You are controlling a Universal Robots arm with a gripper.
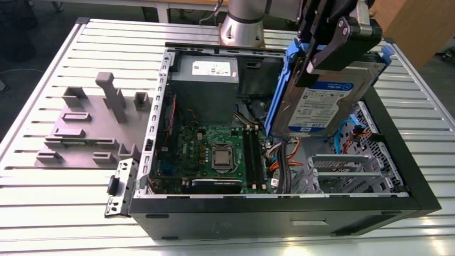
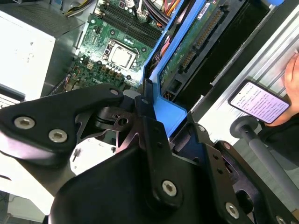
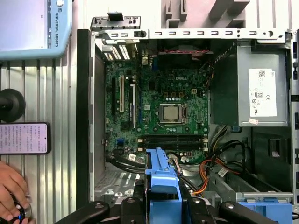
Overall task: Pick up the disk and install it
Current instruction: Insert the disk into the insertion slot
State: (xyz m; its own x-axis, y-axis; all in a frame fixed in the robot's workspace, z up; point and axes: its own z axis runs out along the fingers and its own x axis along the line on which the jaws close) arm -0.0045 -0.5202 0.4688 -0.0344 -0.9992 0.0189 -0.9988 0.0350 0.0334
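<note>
The disk point(image 1: 318, 104), a silver hard drive with a white-and-blue label and a blue carrier bracket, hangs tilted on edge above the open computer case point(image 1: 284, 205). It is over the side at the exterior view's right. My gripper point(image 1: 328, 57) is shut on its upper end, black fingers clamping the blue bracket. In the second wrist view the drive's green circuit-board side point(image 2: 194, 44) and the bracket point(image 2: 170, 112) show beyond the fingers. In the first wrist view the bracket point(image 3: 162, 179) stands edge-on over the motherboard point(image 3: 159, 112).
Inside the case lie the motherboard point(image 1: 213, 144), a grey power supply point(image 1: 206, 80), cables and a metal drive cage point(image 1: 348, 170). A grey fixture point(image 1: 85, 128) sits on the slatted table at the exterior view's left. A phone point(image 3: 23, 138) and a person's hand point(image 3: 11, 186) are beside the case.
</note>
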